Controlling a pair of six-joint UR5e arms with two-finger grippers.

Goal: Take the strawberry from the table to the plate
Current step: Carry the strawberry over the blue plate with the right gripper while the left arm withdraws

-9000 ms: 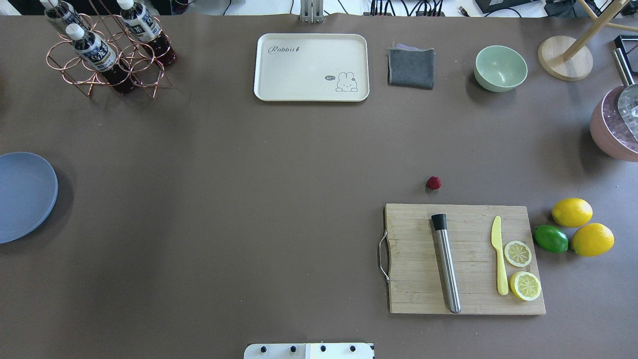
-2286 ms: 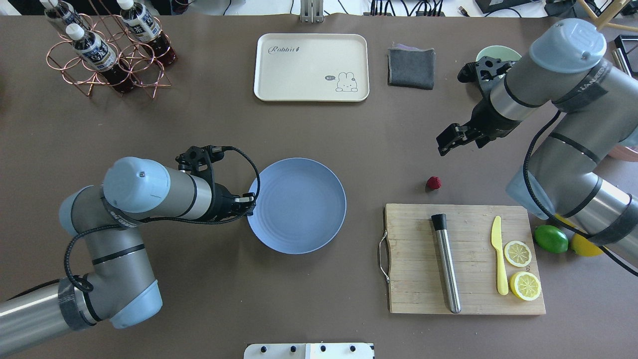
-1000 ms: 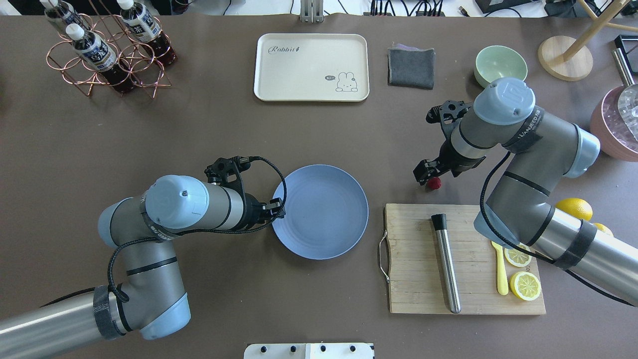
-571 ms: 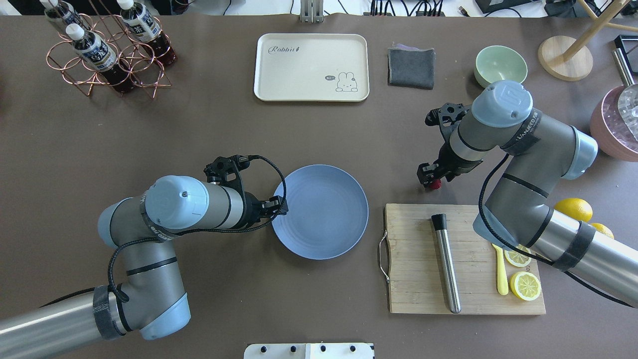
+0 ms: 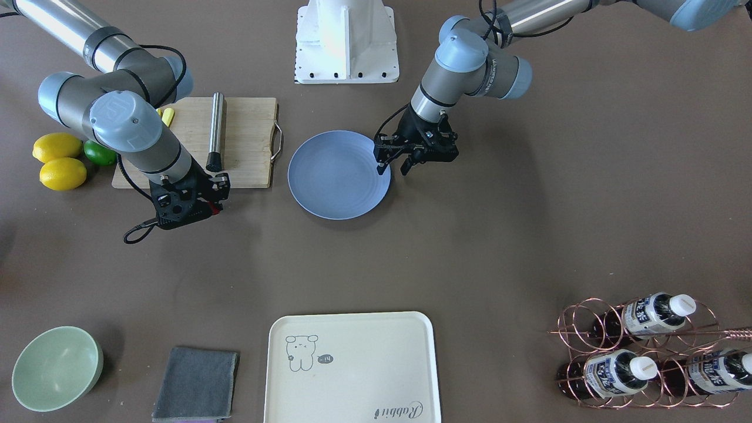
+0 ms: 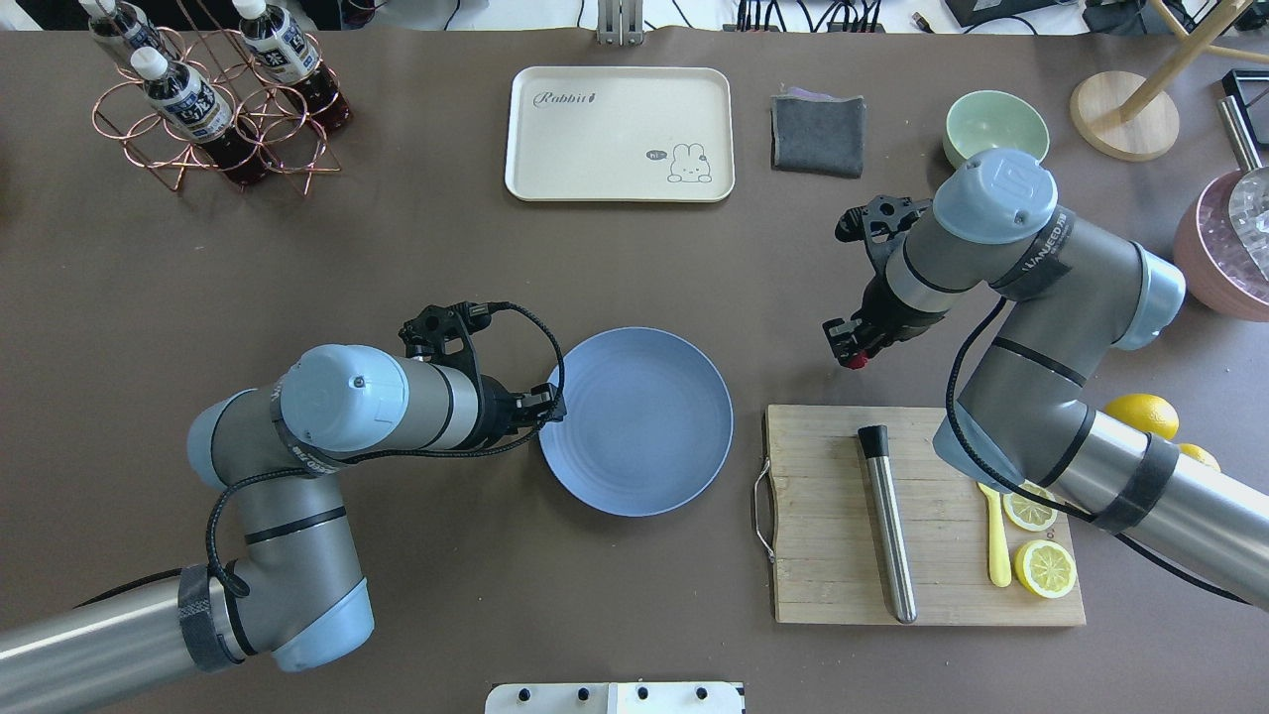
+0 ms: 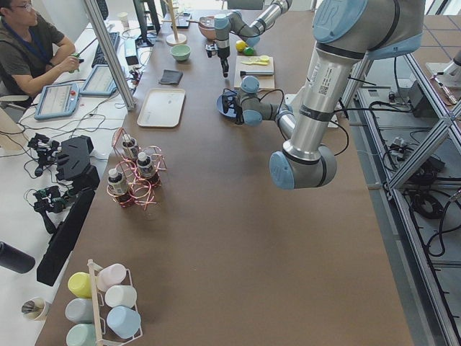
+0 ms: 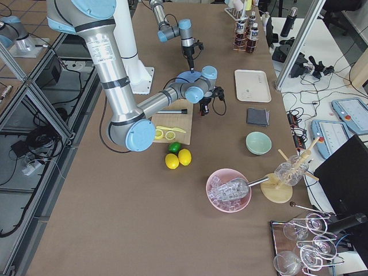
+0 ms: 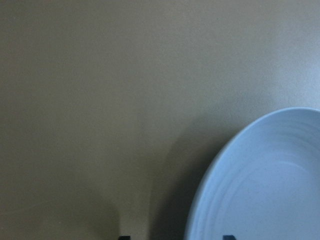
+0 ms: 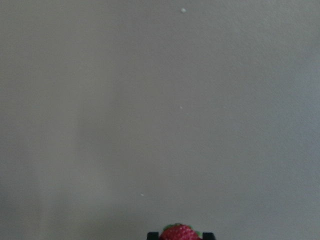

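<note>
The dark red strawberry (image 10: pixel 178 233) sits between the tips of my right gripper (image 6: pixel 851 352), which is shut on it. They are just beyond the far left corner of the cutting board, and only a sliver of the strawberry (image 6: pixel 858 362) (image 5: pixel 214 207) peeks out under the fingers. The blue plate (image 6: pixel 654 436) (image 5: pixel 335 176) lies on the table (image 6: pixel 397 268) at centre with nothing on it. My left gripper (image 6: pixel 550 405) (image 5: pixel 393 167) is open at the plate's left rim (image 9: pixel 265 185), one finger over the rim and one outside it.
A wooden cutting board (image 6: pixel 932 516) holds a steel muddler (image 6: pixel 887 526), a yellow knife and lemon slices, with whole lemons (image 6: pixel 1140 412) beside it. At the far edge are a cream tray (image 6: pixel 620 134), grey cloth (image 6: pixel 818 134), green bowl (image 6: pixel 991 119) and bottle rack (image 6: pixel 213 99).
My right gripper came down over the strawberry, shut on it and shifted slightly left and away with it. The left arm came a long way in and down to the plate's rim. The plate moved from the table's left edge to the centre.
</note>
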